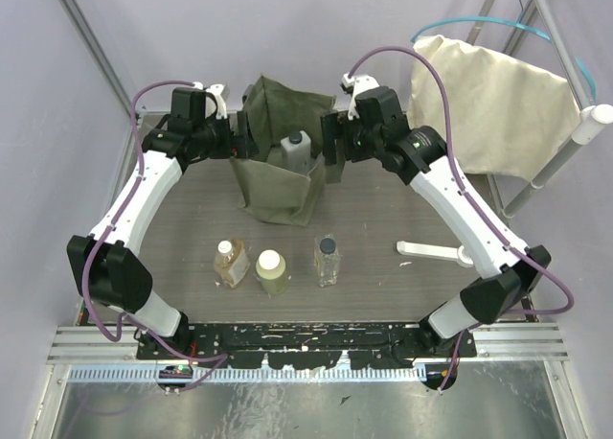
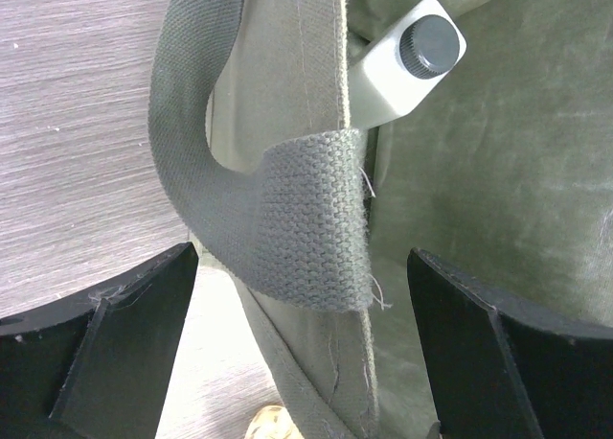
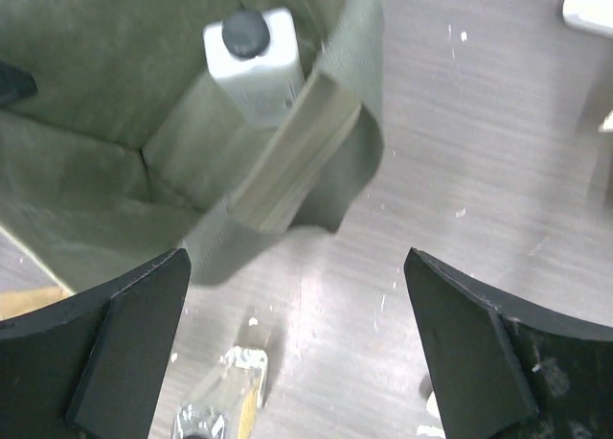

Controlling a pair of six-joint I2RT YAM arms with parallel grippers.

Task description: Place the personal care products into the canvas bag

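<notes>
- Desk (image 1: 383,209) of grey wood grain carries the canvas bag (image 1: 273,185), which stands upright and open-mouthed at the far middle, between the two arms.
- Inside the canvas bag, towards its right wall, is the white bottle with dark cap (image 1: 296,151). Both wrist views show its cap.
- In a row on the desk, in front of the bag and apart from it, stand the amber bottle with white cap (image 1: 230,263), the yellow-green bottle with cream cap (image 1: 272,272) and the clear bottle with dark cap (image 1: 328,259). The first two are just beside each other, and the clear one stands a little off to the right.
- At the bag's left side is the left hand (image 1: 239,137), fingers spread wide and holding nothing. In its wrist view the bag's wall and a strap handle (image 2: 278,219) lie between the fingers, clear of both.
- At the bag's right side is the right hand (image 1: 330,142), also spread wide and empty. The other strap handle (image 3: 345,161) droops over the rim ahead of its fingers.
- At the far right a cream cloth sack (image 1: 498,103) hangs on a frame.
- Near the right arm a white bar-shaped object (image 1: 436,251) lies on the desk.
</notes>
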